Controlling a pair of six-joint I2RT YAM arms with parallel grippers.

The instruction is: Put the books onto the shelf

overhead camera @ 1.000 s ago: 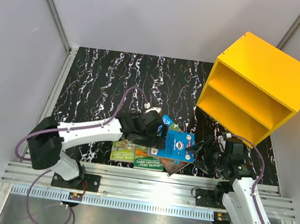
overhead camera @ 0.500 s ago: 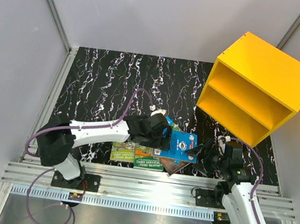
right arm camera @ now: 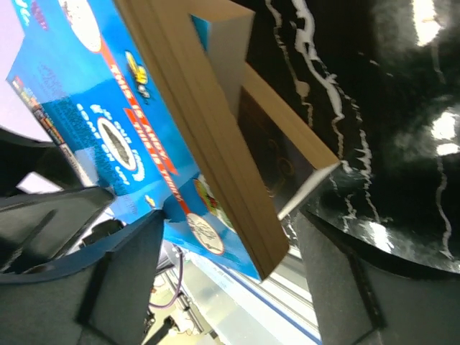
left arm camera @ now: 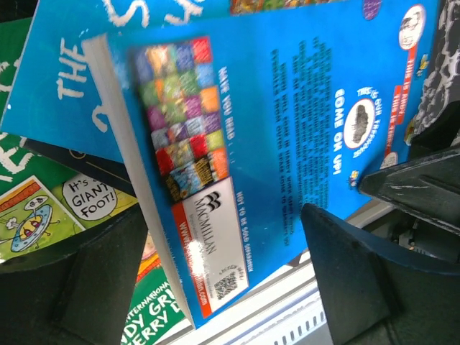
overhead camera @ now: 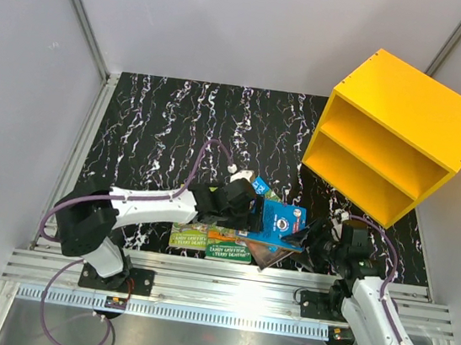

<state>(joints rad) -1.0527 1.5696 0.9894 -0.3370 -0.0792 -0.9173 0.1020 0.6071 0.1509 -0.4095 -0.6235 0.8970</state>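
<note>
Where white walls [overhead camera: 233,20] enclose the black marbled table [overhead camera: 161,121], right claw [overhead camera: 307,238] gapes; left claw [overhead camera: 252,214], unclear.

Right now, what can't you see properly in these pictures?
Top view: how many books there are; the left arm and the blue book cover the pile.
Left wrist view: whether the left gripper pinches the blue book; its fingers hide the edges.
Right wrist view: the brown book cover; the blue book overlaps it.
</note>
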